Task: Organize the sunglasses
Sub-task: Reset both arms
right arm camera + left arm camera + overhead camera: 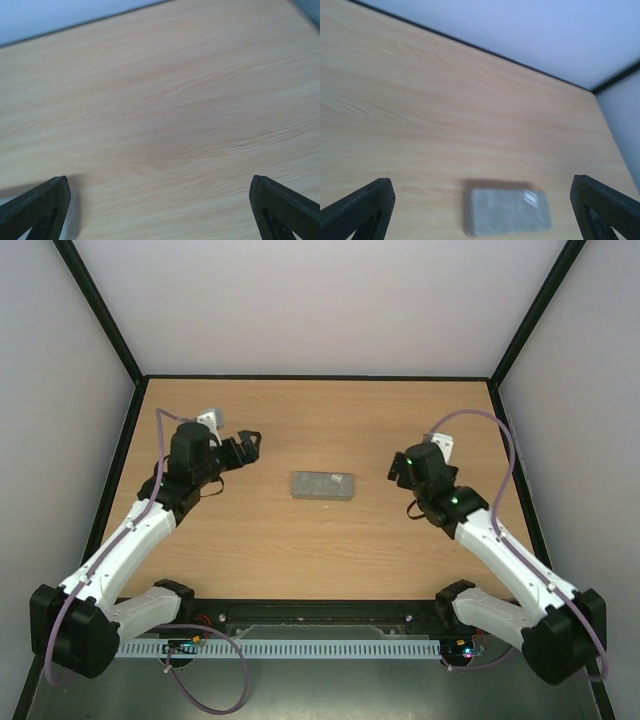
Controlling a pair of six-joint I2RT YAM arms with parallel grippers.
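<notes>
A grey case [323,486] lies flat and shut near the middle of the wooden table [300,550], its long side running left to right. The sunglasses show in none of the three views, and whether they are inside the case cannot be told. The left gripper [245,447] hangs to the left of the case and a little farther back, well apart from it, and points toward it. In the left wrist view the left gripper [481,181] has its dark fingers [362,207] spread to the edges of the frame with nothing between them. The case [507,211] lies beyond them, low in the frame and blurred. A pale patch near its right end may be a glint, though the blur leaves that unsure. The right gripper [396,470] is to the right of the case, near it but not touching. In the right wrist view the right gripper [159,181] is also spread wide and holds nothing, with only bare wood grain between its fingers [40,205]. The case shows in part at the lower left of that frame, behind the left finger.
</notes>
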